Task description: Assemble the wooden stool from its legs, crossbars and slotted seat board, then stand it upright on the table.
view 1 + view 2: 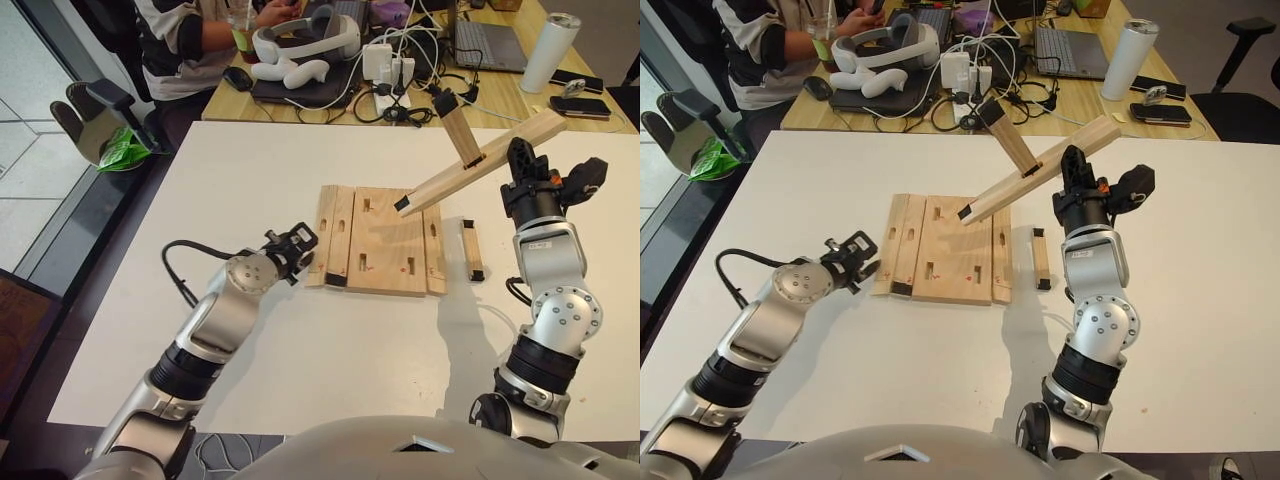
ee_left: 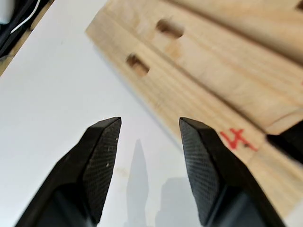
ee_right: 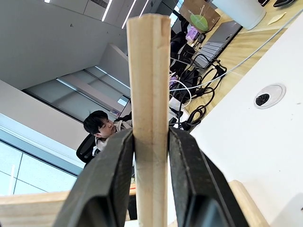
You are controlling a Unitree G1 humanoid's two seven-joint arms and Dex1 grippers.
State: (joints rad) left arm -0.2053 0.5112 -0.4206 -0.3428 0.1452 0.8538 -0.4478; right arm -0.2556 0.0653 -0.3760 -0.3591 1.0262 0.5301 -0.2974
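One leg [image 1: 440, 185] inside right claw [image 3: 150, 142] (aloft)

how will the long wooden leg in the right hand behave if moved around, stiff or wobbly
Probably stiff: the leg looks like solid wood and runs straight with no sag. It may twist in the right hand, since most of its length sticks out to one side of the grip. The crossbar slotted into it could work loose if bumped.

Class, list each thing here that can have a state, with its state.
left hand, open by the seat board.
right hand, shut on the joined leg and crossbar.
joined leg and crossbar, held tilted in the air.
seat board, flat on the table, slots up.
loose crossbar, flat on the table.
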